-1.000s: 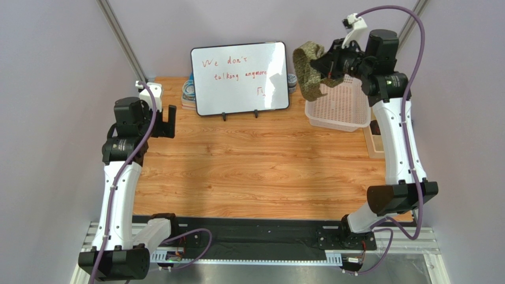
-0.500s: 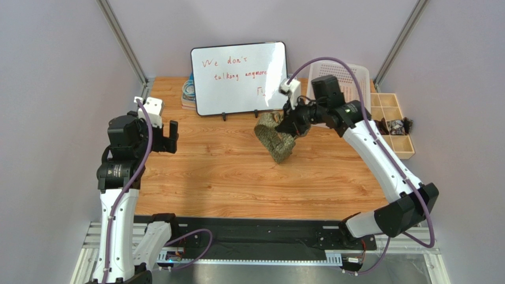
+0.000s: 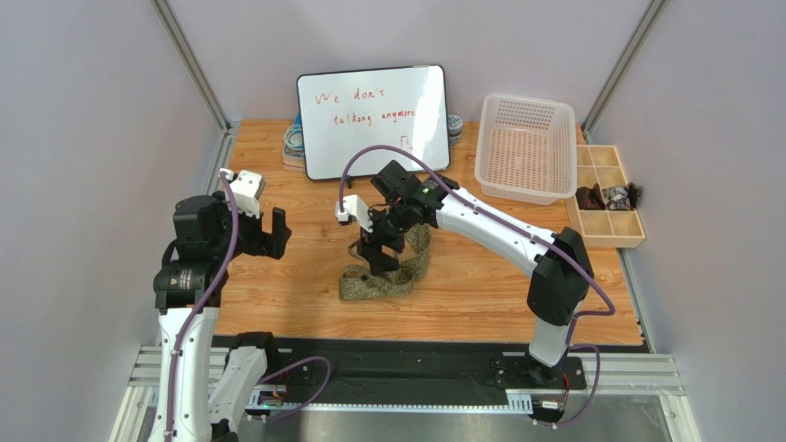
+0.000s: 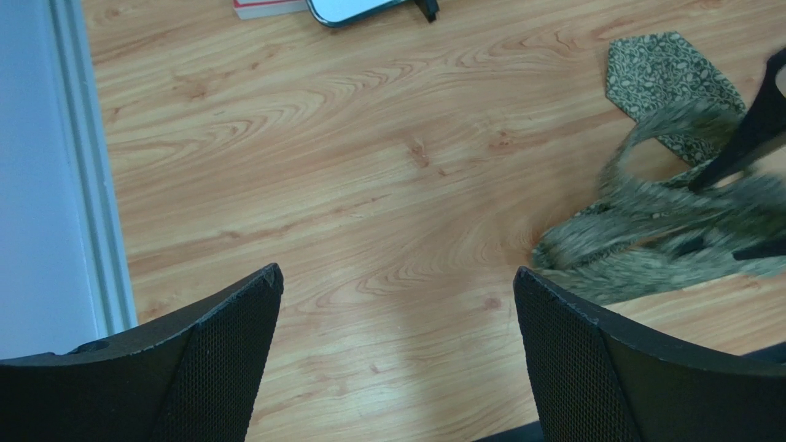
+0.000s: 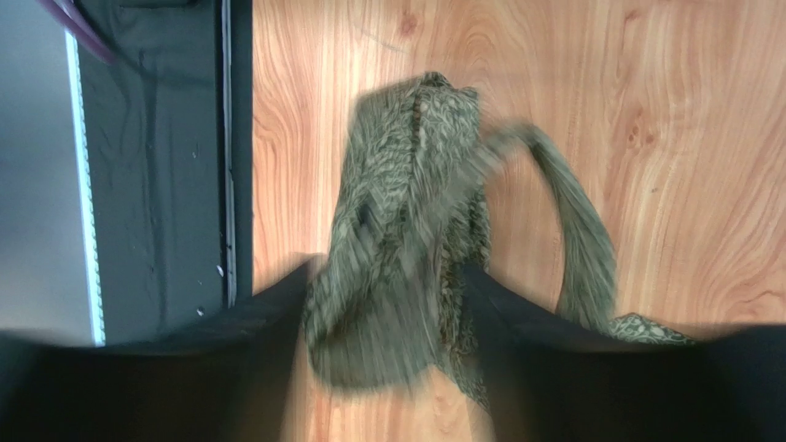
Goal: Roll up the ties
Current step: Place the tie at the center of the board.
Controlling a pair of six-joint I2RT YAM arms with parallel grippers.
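The tie (image 3: 374, 284), olive-green speckled fabric, lies bunched in loose folds near the middle of the wooden table (image 3: 277, 285). My right gripper (image 3: 380, 262) points down right over the heap. In the right wrist view its jaws (image 5: 383, 276) stand apart, with blurred tie folds (image 5: 406, 203) hanging between them and reaching the wood. Left of the heap, my left gripper (image 3: 274, 232) hovers wide open. Between its fingers (image 4: 397, 276) only bare wood shows. The tie (image 4: 646, 249) lies to its right, its pointed end flat on the table.
A whiteboard (image 3: 374, 120) stands at the back centre with a stack of things (image 3: 293, 143) behind its left side. A pink mesh basket (image 3: 524, 147) and a compartment tray (image 3: 609, 198) sit at the back right. A black mat (image 5: 157, 138) runs along the near edge.
My right arm carried the tie from above the basket down to the table's middle, and its jaws have parted. The tie now rests in a heap. The left gripper shifted slightly right.
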